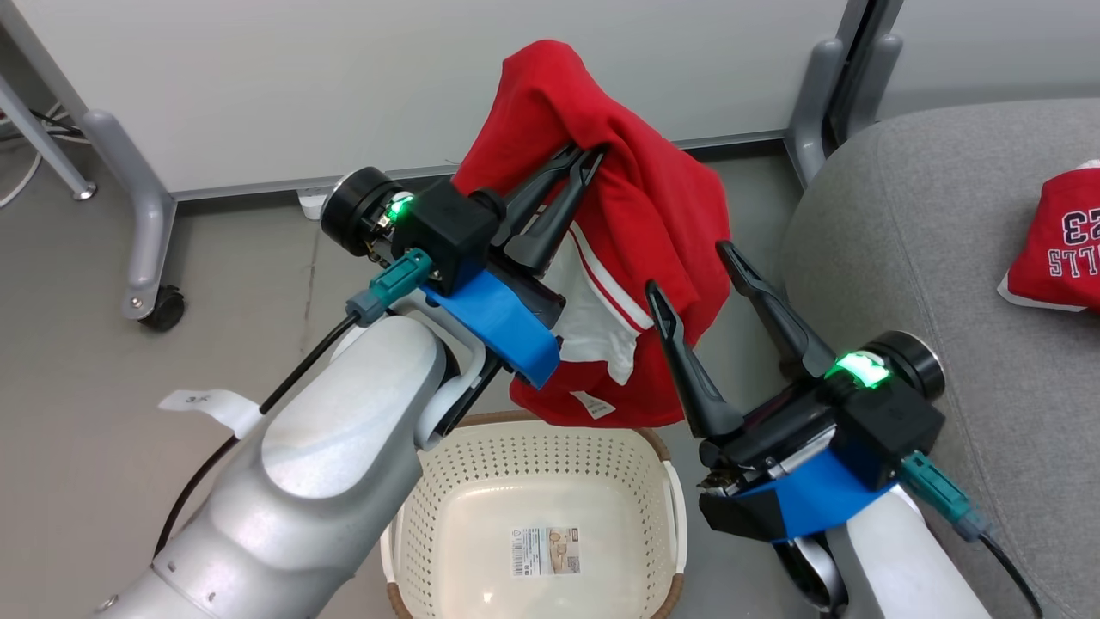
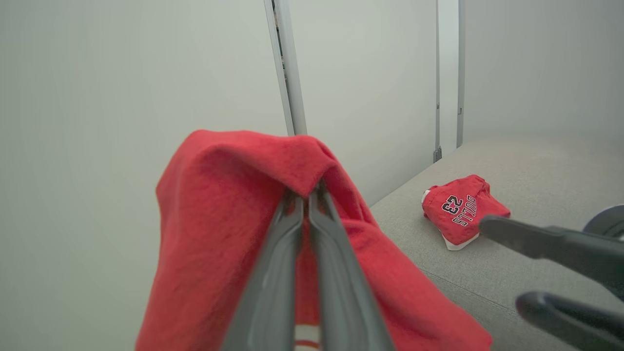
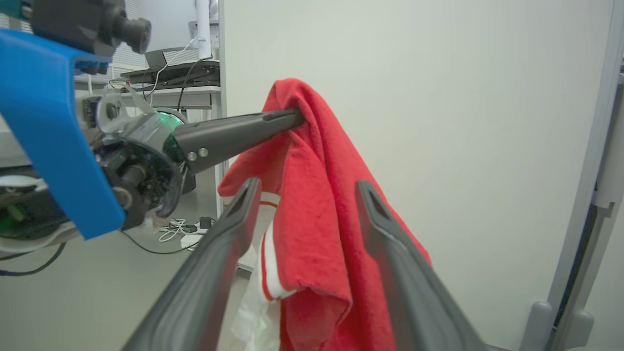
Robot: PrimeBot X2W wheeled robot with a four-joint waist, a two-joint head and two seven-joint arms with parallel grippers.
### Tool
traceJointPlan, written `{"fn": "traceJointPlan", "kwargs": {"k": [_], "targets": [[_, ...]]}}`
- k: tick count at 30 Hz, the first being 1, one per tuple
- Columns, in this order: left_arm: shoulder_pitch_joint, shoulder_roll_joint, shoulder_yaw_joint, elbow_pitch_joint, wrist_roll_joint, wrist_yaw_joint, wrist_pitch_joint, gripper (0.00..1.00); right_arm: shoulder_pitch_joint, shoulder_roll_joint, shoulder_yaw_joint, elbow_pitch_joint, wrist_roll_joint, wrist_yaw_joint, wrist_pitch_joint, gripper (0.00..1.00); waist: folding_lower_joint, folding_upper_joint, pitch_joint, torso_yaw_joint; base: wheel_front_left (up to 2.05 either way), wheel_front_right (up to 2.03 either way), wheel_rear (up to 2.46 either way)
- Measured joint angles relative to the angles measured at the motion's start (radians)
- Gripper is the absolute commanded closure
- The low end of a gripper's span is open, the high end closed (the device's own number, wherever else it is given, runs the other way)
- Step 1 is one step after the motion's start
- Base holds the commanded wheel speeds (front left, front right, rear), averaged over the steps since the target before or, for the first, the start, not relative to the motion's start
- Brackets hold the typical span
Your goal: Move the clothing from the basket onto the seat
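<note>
**Grey floor (image 1: 86,344), white partition (image 1: 344,77): mid-carry over the basket**

Against the white partition, the left gripper (image 1: 584,156) has its fingers pinched together on a fold of the red garment (image 1: 662,198). The garment hangs clear above the basket (image 1: 447,507). The right gripper (image 1: 690,268) has its fingers spread, one on either side of the hanging cloth, and isn't gripping it. The basket's bottom shows a label (image 1: 545,551) and no clothing that I can see. The printed jersey (image 1: 1061,241) lies on the seat (image 1: 902,223) at the robot's right. I'd judge this to be the carry of the final piece. The next move calls for closing the right gripper on the garment, and then letting go with the left.
</note>
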Motion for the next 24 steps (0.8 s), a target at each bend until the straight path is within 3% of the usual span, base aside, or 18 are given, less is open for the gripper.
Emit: {"fn": "traceJointPlan", "kwargs": {"k": [18,19,20,21,24], "targets": [[-0.021,-0.041,-0.044,0.009,0.006,-0.002,-0.014,1.0,-0.195,0.0,0.037,0.331,0.043,0.0,0.0,0.0,0.0,0.0,0.032,0.044,0.0,0.0,0.0],[-0.022,-0.043,-0.046,0.01,0.006,-0.002,-0.016,1.0,-0.2,0.0,0.038,0.339,0.049,0.0,0.0,0.33,0.0,0.0,0.032,0.045,0.0,0.0,0.0],[-0.022,-0.043,-0.048,0.011,0.006,-0.002,-0.017,1.0,-0.204,0.0,0.038,0.343,0.054,0.0,0.0,0.88,0.0,0.0,0.032,0.046,0.0,0.0,0.0],[-0.023,-0.043,-0.049,0.012,0.006,-0.002,-0.018,1.0,-0.206,0.0,0.039,0.348,0.056,0.0,0.0,1.0,0.0001,0.0,0.032,0.046,0.0,0.0,0.0],[-0.023,-0.044,-0.053,0.015,0.005,-0.003,-0.02,1.0,-0.21,0.0,0.039,0.354,0.062,0.0,0.0,1.0,0.0,0.0,0.032,0.046,0.0,0.0,0.0]]}}
